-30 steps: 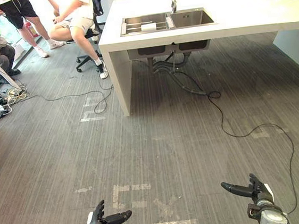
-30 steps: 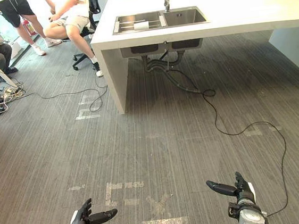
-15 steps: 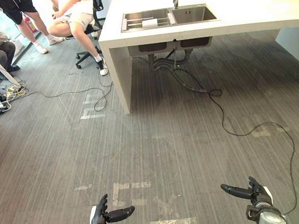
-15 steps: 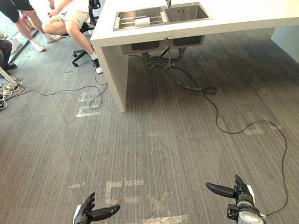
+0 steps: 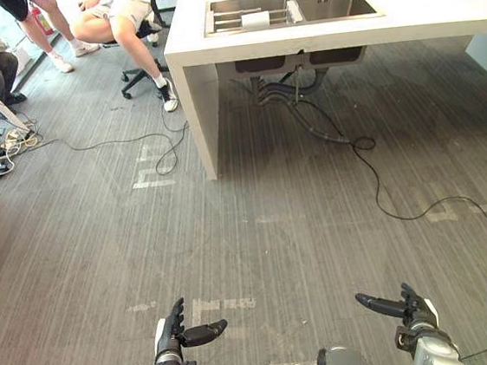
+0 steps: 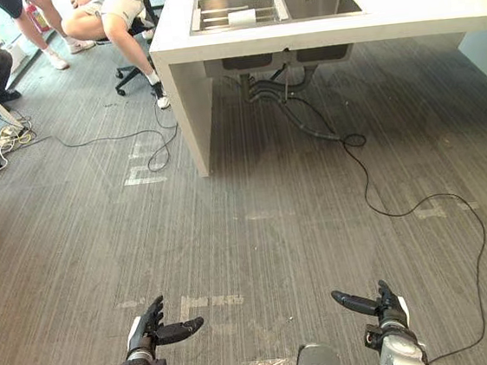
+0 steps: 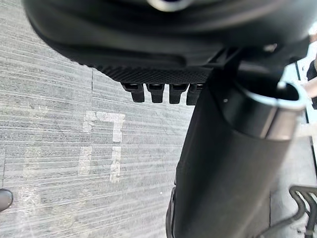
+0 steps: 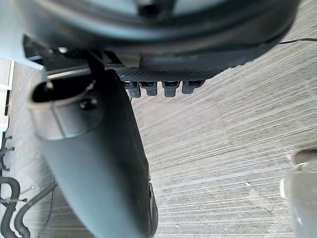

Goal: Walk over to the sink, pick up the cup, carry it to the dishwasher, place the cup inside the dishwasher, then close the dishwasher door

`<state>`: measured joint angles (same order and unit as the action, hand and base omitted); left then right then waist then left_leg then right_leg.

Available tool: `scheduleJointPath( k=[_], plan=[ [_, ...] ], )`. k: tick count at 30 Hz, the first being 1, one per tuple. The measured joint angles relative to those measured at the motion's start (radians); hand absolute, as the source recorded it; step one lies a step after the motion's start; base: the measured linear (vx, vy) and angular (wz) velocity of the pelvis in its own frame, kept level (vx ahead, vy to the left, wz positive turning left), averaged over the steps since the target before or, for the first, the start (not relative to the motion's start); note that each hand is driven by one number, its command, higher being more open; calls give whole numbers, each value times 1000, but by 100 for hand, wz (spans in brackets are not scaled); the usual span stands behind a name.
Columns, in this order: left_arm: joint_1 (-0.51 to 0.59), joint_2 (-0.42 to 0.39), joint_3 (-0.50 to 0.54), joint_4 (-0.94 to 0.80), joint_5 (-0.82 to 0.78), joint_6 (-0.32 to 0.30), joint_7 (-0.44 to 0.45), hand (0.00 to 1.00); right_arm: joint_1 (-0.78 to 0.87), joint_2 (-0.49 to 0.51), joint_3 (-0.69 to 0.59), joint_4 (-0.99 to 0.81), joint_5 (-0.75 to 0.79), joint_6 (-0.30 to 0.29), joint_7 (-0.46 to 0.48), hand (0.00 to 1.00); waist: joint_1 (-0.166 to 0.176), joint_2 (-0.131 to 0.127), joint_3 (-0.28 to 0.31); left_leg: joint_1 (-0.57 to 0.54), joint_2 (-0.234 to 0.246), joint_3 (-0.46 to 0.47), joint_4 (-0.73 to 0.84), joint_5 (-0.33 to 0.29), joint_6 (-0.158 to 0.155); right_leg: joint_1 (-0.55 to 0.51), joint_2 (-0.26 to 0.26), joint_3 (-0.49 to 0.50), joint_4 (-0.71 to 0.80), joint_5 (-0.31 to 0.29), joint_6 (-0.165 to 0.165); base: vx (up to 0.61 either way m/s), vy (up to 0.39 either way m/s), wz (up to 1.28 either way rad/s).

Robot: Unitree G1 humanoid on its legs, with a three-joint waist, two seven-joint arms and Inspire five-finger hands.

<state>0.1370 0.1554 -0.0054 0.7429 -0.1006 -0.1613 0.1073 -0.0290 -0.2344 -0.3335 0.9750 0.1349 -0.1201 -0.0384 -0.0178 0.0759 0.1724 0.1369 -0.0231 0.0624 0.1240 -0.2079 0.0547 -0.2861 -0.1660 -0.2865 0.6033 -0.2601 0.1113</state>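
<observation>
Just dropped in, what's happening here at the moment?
The robot faces the white counter across a stretch of grey floor and is not yet at the sink. A white cup sits in the sink's left basin. The left hand and the right hand hang low in front, both open and holding nothing. People sit near the counter's left end.

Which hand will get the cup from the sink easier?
Probably left, barely: both the left hand and right hand hang open and empty, far away, but the cup sits in the left basin of the sink.
</observation>
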Motion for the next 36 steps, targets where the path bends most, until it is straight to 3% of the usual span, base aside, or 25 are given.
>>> scheduleJointPath(
  k=[1, 2, 3, 4, 5, 8, 9, 10, 12, 14, 16, 18, 19, 20, 21, 22, 23, 25, 27, 28, 29, 31, 34, 36],
  plan=[
    [-1, 1, 0, 2, -1, 0, 1, 100, -6, -4, 8, 0, 0, 0, 0, 100, 0, 5, 5, 10, 20, -2, -2, -11, -19, -16, 17, -8, -78, 23, -19, 324, -176, 8],
    [-1, 5, 0, 4, -1, 0, 1, 100, -5, -7, 20, -1, 0, 0, 0, 100, 0, -7, 7, 27, 23, -4, -1, -28, -47, -19, 26, 0, -171, 92, -41, 353, -208, 8],
    [-2, 7, 0, 4, -1, 0, 2, 100, -4, -8, 25, -1, 0, -1, 0, 100, 0, -20, 9, 39, 18, -6, -1, -39, -62, -18, 19, 8, -193, 155, -75, 410, -269, 15],
    [-9, -6, 0, 21, -1, 2, 2, 100, 2, -20, 28, 1, 0, 0, -1, 100, -6, -19, 9, 60, 28, -21, 6, -70, -71, -18, 14, 0, -144, 184, -131, 356, -268, 20],
    [-16, -21, -1, 29, -1, 1, 3, 100, -1, -28, 28, 0, 0, 1, -3, 100, -16, -9, 4, 54, 49, -26, 30, -85, -93, -25, 20, -15, -105, 135, -138, 350, -267, 22],
    [-35, -47, -2, 54, -2, 1, 1, 100, 1, -33, 28, -1, 1, 1, -4, 100, -26, 3, 1, -13, 96, -26, 216, -101, -119, 24, 55, -47, -125, 89, -164, 302, -257, 20],
    [-40, -57, -2, 52, -2, 1, -1, 100, 16, -34, 29, 0, 2, 1, -5, 100, -30, 10, 4, -90, 133, -26, 415, -82, -142, 91, 84, -71, -187, 89, -169, 340, -249, 30],
    [-42, -60, -3, 47, -5, 0, -1, 100, 33, -34, 38, 0, 4, 1, -8, 100, -28, 11, 7, -172, 173, -17, 640, -51, -160, 171, 119, -87, -259, 92, -195, 343, -237, 27],
    [-39, -58, -2, 46, -13, 0, 0, 100, 39, -36, 56, 2, 29, 0, -12, 100, -21, 8, 14, -249, 235, 38, 851, -59, -144, 270, 158, -89, -344, 99, -229, 336, -204, 0],
    [-45, -62, -3, 46, -23, 1, -1, 100, 32, -41, 62, 2, 41, -6, -18, 100, -15, -5, 24, -359, 258, 122, 891, -79, -112, 371, 166, -78, -435, 107, -237, 392, -164, -14],
    [-56, -67, -2, 42, -32, 1, 1, 100, 23, -35, 60, -3, 42, -4, -28, 100, 8, -5, 25, -417, 230, 165, 750, -87, -107, 405, 155, -52, -470, 110, -234, 334, -5, -37],
    [-66, -68, -1, 30, -38, 1, 3, 100, 46, -2, 65, -80, 43, 0, -38, 100, 20, -19, 34, -449, 157, 170, 499, -64, -103, 445, 127, -35, -509, 109, -232, 325, 88, -30],
    [-67, -73, -1, 12, -38, 1, 4, 100, 78, 21, 69, -169, 38, -1, -41, 100, 24, -19, 34, -463, 116, 162, 301, 16, -104, 460, 113, -23, -530, 102, -214, 454, 195, -29],
    [-66, -76, -1, -1, -38, -2, 12, 100, 109, 37, 89, -237, 37, -4, -38, 100, 26, -3, 31, -465, 105, 135, 131, 107, -107, 478, 123, -9, -542, 85, -171, 381, 175, -34],
    [-66, -75, 0, -2, -38, -4, 18, 100, 122, 45, 103, -257, 30, -5, -38, 100, 29, 4, 29, -465, 110, 123, 109, 177, -87, 486, 132, 3, -542, 71, -149, 499, 282, -44],
    [-64, -68, 17, -1, -39, -4, 27, 100, 141, 72, 125, -284, 19, -3, -38, 100, 31, -9, 22, -451, 95, 117, 122, 254, -35, 506, 115, 25, -541, 42, -115, 435, 211, -37],
    [-64, -64, 36, -1, -39, -5, 36, 100, 167, 100, 144, -320, 9, -4, -37, 100, 28, -50, 23, -465, 66, 129, 173, 204, -13, 507, 79, 31, -525, 18, -89, 529, 242, -32],
    [-71, -69, 38, 5, -40, -4, 45, 100, 186, 111, 149, -336, -18, -11, -32, 100, 30, -68, 22, -485, 49, 156, 241, 126, 9, 460, 31, 81, -419, -10, -52, 451, 185, -29],
    [-47, -73, 37, 5, -46, -3, 45, 100, 198, 111, 149, -321, -52, -8, -25, 100, 29, -72, 25, -419, 37, 195, 237, 75, 14, 362, -18, 162, -144, -9, 3, 461, 227, -47],
    [-25, -69, 37, 5, -48, -3, 48, 100, 218, 111, 154, -319, -73, -7, -23, 100, 23, -76, 28, -347, 24, 206, 226, 44, 30, 294, -49, 200, 75, 25, 80, 382, 151, -27],
    [-16, -65, 36, 5, -50, -2, 50, 100, 230, 111, 156, -319, -86, -7, -22, 100, 16, -76, 28, -314, 21, 206, 224, 26, 32, 268, -58, 203, 164, 25, 81, 474, 147, -14],
    [6, -44, 35, 4, -63, -3, 66, 100, 268, 108, 185, -316, -92, -7, -18, 100, -5, -76, 26, -176, 12, 198, 156, 2, 32, 177, -84, 137, 329, -3, 28, 486, 88, 11],
    [-20, -30, 43, 5, -79, -9, 76, 100, 258, 108, 199, -296, -99, -8, -12, 100, -25, -63, 34, -90, 40, 168, 84, 5, 28, 55, -38, 43, 183, -45, -45, 449, -30, 24],
    [-40, -30, 48, 6, -88, -9, 84, 100, 243, 107, 202, -279, -99, -8, -12, 100, -27, -49, 42, -60, 68, 150, 74, 4, 27, 13, 10, 28, 40, -39, -56, 355, -117, 26]
  ],
)
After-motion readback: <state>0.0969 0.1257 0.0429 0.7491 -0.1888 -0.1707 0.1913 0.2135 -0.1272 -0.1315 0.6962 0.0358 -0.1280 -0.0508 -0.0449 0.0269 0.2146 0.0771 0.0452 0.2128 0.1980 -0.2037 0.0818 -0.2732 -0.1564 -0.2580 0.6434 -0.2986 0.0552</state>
